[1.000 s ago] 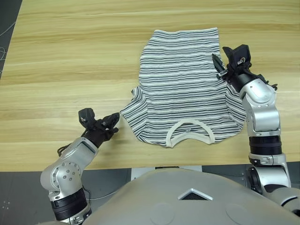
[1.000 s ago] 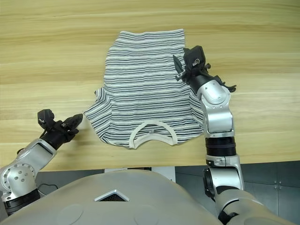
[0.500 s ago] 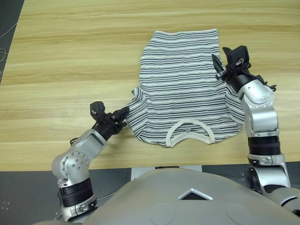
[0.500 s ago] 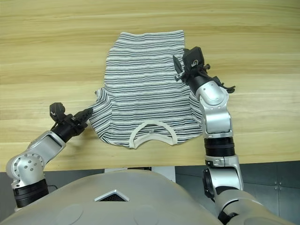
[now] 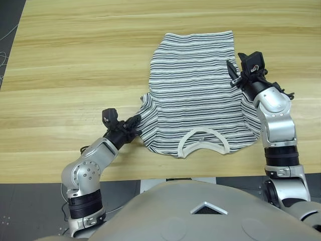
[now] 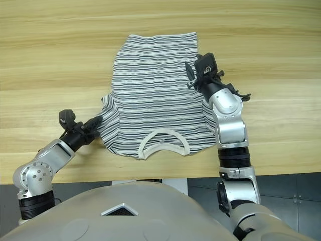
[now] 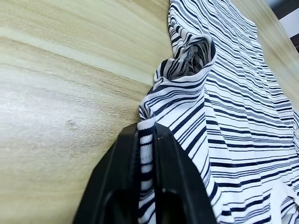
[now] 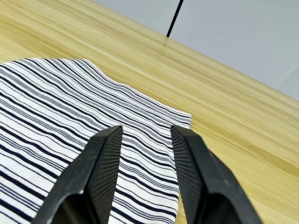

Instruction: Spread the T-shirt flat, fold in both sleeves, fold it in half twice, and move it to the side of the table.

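A black-and-white striped T-shirt [image 5: 195, 95] lies on the wooden table [image 5: 75, 60], its white collar [image 5: 203, 142] toward me and its hem at the far side. The left sleeve [image 7: 187, 60] is bunched and partly folded over. My left gripper [image 5: 134, 122] is low at that sleeve's outer edge, shut on the sleeve hem, with striped cloth pinched between its fingers [image 7: 131, 144]. My right gripper [image 5: 231, 70] hovers open over the shirt's right edge, near the hem corner; striped fabric shows between its fingers [image 8: 105, 154]. The right sleeve is partly hidden under my right arm.
Bare wood stretches to the left of the shirt and beyond its hem [image 5: 200, 34]. The table's front edge [image 5: 150, 178] runs just below the collar. A strip of tabletop [image 5: 306, 60] lies to the right of the shirt.
My left gripper slid right along the table to the left sleeve and now grips its hem. The right gripper stayed almost still above the shirt's right edge.
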Robot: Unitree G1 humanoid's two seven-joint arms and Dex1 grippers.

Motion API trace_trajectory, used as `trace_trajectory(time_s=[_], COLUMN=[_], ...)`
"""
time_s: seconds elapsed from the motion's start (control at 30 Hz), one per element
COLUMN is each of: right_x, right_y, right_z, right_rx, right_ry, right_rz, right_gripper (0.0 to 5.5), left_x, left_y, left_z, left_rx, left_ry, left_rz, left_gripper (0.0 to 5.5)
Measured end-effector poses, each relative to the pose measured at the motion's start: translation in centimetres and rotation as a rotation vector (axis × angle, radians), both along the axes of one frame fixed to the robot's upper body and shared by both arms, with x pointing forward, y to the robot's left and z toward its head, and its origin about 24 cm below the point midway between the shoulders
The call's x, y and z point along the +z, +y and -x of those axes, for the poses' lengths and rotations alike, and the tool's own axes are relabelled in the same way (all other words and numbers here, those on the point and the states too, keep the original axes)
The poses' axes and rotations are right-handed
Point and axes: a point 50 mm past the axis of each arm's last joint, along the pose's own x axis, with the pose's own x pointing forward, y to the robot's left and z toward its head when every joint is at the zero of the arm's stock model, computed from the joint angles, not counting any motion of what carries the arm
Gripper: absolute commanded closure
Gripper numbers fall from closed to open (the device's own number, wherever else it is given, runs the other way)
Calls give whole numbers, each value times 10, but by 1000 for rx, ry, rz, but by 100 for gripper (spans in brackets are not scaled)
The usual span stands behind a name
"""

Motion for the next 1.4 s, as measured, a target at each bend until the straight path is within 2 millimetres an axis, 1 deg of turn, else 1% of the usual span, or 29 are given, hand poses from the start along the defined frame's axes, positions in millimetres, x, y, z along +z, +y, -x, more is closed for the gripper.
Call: trace_trajectory(time_s=[0.3, 0.4, 0.47, 0.53, 0.6, 0.73, 0.87, 1.03, 1.13, 1.17, 1.27, 1.33, 1.4], right_x=[-2, -1, -1, -1, -1, 0, -1, -3, -6, -7, -9, -10, -11], right_y=[-2, -4, -5, -6, -6, -7, -7, -7, -7, -7, -7, -6, -5], right_z=[-2, -2, -3, -3, -3, -4, -4, -4, -3, -3, -2, -2, -1], right_rx=[-17, -24, -31, -34, -36, -41, -43, -47, -56, -58, -60, -62, -59], right_ry=[1, -7, -14, -16, -15, -21, -23, -16, -9, -4, 1, 5, 8], right_rz=[1, -1, -2, -3, -5, -6, -6, -8, -7, -6, -2, -2, -5], right_gripper=[360, 360, 360, 360, 360, 360, 360, 360, 360, 360, 360, 360, 360], left_x=[0, 2, 4, 7, 8, 10, 18, 32, 38, 40, 36, 30, 25], left_y=[7, 19, 35, 47, 48, 46, 38, 24, 15, 9, -7, -15, -19], left_z=[-5, -12, -20, -26, -29, -31, -33, -35, -33, -30, -19, -13, -7], left_rx=[32, 40, 61, 73, 63, 31, -31, -131, -173, -200, -281, -329, -356], left_ry=[-17, -40, -57, -61, -70, -86, -136, -207, -241, -250, -237, -214, -193], left_rz=[-18, -75, -153, -209, -215, -219, -217, -246, -265, -267, -257, -252, -258], left_gripper=[538, 538, 538, 538, 538, 538, 538, 538, 538, 538, 538, 538, 538])
